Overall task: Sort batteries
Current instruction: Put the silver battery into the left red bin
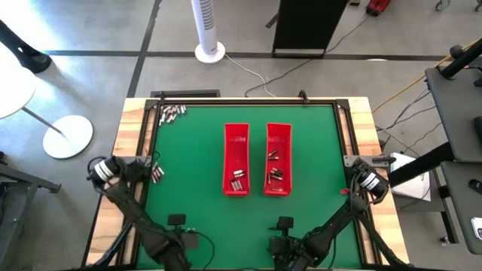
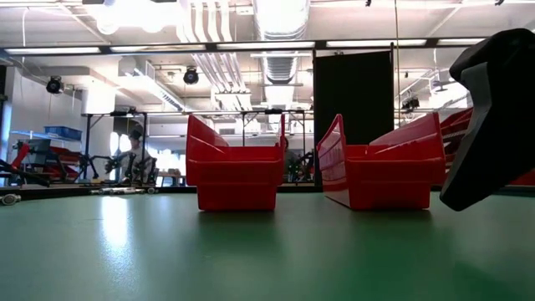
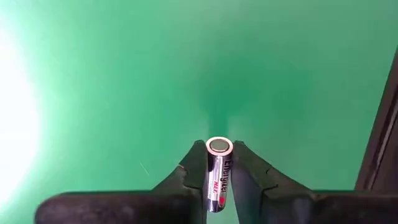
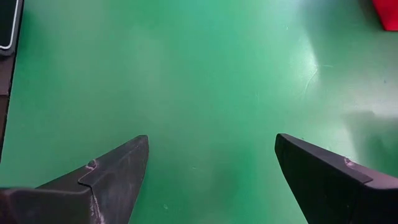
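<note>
The left claw (image 3: 219, 177) is pinched tight on one small silvery cylindrical battery (image 3: 217, 174), gripped along its sides with a flat end facing forward, near the front edge of the green tabletop (image 1: 196, 150), left of centre, in the high view. Doing this well likely means lifting straight up, keeping the battery square between the fingers, then carrying it over the correct long red plastic tray (image 1: 236, 159) before letting go. Loose batteries (image 1: 172, 114) lie at the upper left. The right claw (image 4: 211, 171) hangs spread wide and empty near the front edge, just right of centre.
</note>
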